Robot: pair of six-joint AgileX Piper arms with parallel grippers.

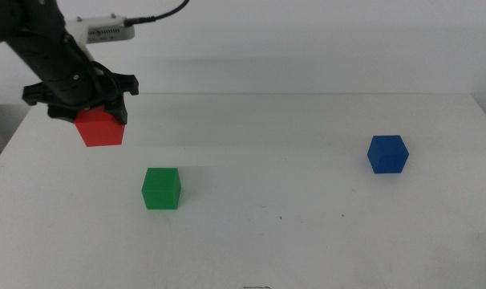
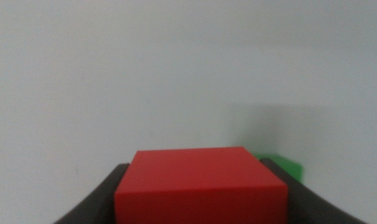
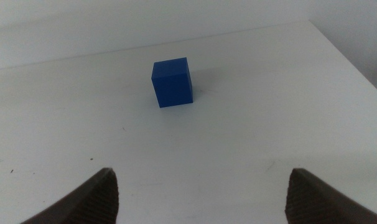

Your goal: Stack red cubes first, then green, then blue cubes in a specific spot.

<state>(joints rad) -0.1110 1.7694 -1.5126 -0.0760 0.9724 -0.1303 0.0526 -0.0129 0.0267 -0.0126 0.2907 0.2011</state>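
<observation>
The step in hand looked like carrying the red cube [image 1: 99, 128] to the stacking spot, an unmarked patch of the white table [image 1: 307, 233], so the placement had to be judged rather than aimed at a mark. Done well, the cube would go down flat and square, somewhere both arms could reach, with its faces lined up so the later cubes would sit true; it should be released only once its base met the table, and the jaws then drawn straight up and clear.

The left gripper [image 1: 95, 108] was clamped on the red cube, one dark jaw pressed against each side, as the left wrist view showed [image 2: 200, 186]. In the middle view the cube sat at about 10 o'clock, lifted clear of the table.

The green cube [image 1: 161, 189] lay near it, toward 5 o'clock from the red one, and apart from it. The blue cube [image 1: 387, 154] sat well apart at 3 o'clock.

The right gripper [image 3: 204, 193] waited with its jaws spread wide and empty, facing the blue cube [image 3: 172, 82].
</observation>
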